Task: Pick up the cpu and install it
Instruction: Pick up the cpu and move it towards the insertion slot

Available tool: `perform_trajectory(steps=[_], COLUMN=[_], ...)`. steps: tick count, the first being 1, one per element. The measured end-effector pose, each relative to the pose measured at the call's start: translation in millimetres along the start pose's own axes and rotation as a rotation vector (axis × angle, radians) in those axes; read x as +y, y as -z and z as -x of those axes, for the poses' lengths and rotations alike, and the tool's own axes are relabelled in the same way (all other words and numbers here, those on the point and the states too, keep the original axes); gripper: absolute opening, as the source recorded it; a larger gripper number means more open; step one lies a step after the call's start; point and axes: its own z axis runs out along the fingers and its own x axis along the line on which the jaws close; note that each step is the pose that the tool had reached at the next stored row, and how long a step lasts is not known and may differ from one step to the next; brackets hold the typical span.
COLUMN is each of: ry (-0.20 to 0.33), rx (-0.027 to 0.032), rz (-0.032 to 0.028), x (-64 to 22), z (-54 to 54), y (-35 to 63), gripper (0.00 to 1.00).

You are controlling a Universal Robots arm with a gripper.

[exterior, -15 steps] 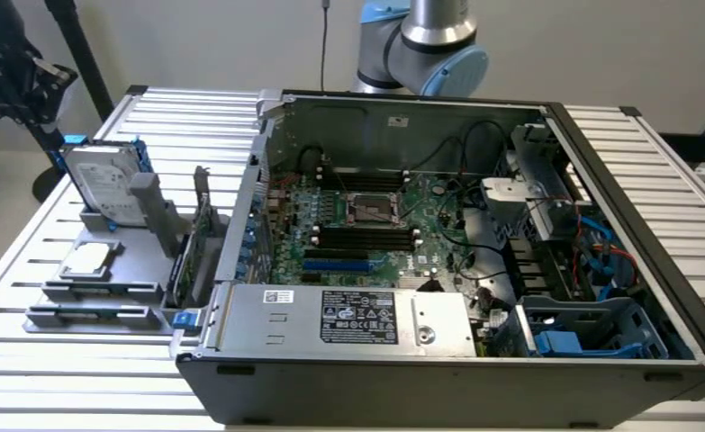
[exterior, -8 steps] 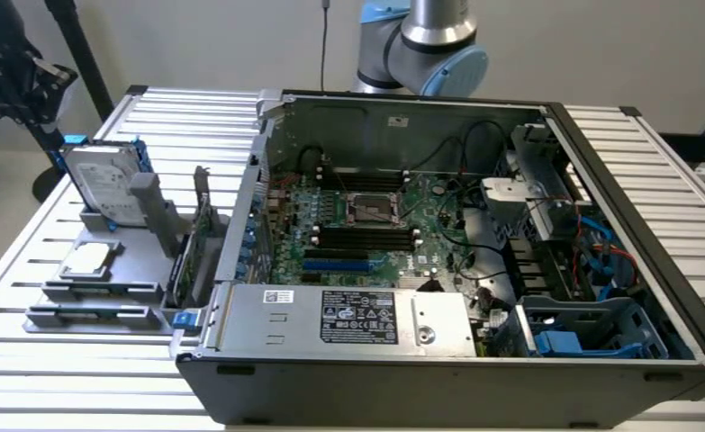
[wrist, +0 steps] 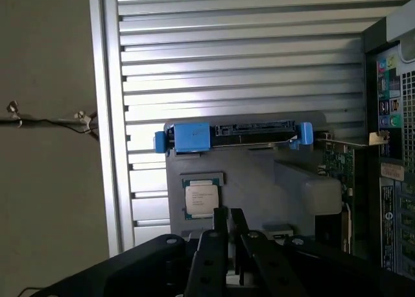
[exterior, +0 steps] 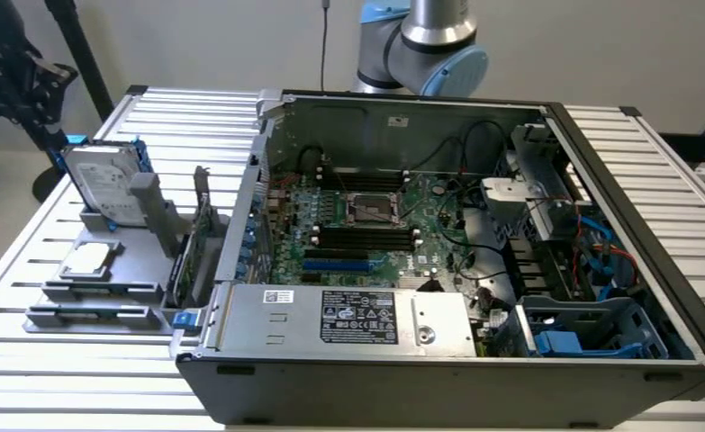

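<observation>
Cpu [wrist: 201, 200] lies flat, square, silvery-topped, on matte grey holder [wrist: 259, 180].

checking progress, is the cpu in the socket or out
Out: the cpu lies flat in its grey holder on the table, outside the computer case.

This is looking like a robotics lab or test workshop set up for computer assembly: a blue-capped Universal Robots arm [exterior: 430, 40] is standing behind a slatted aluminium bench [exterior: 640, 153], which is carrying an opened desktop computer case [exterior: 448, 387] with its green motherboard [exterior: 430, 202] lying exposed. Beside the case, matte grey holder blocks [exterior: 100, 292] are presenting loose parts in fixed places, among them a hard drive [exterior: 100, 184] standing upright in blue brackets. A plain pale wall [exterior: 604, 45] is closing off the space behind, and a black stand [exterior: 82, 45] is rising at the exterior view's left.
</observation>
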Motion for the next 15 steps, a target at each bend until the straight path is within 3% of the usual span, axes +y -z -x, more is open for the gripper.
perform_trajectory(steps=[2,3,9,11,12,15], ry=[0.0,0.0,0.0,0.0,0.0,0.0], rx=[0.0,0.0,0.0014,0.0048,0.0074,0.0185], rz=[0.0,0.0,0.0,-0.0003,-0.0004,-0.0014], x=[0.0,0.0,-0.1,-0.4,-1.0,-3.3], z=[0.0,0.0,-0.2,-0.4,-0.6,-2.6], y=[0.0,0.0,-1.7,-4.1,-5.4,-8.2], gripper=[0.3,0.3,0.59,0.59,0.65,0.65])
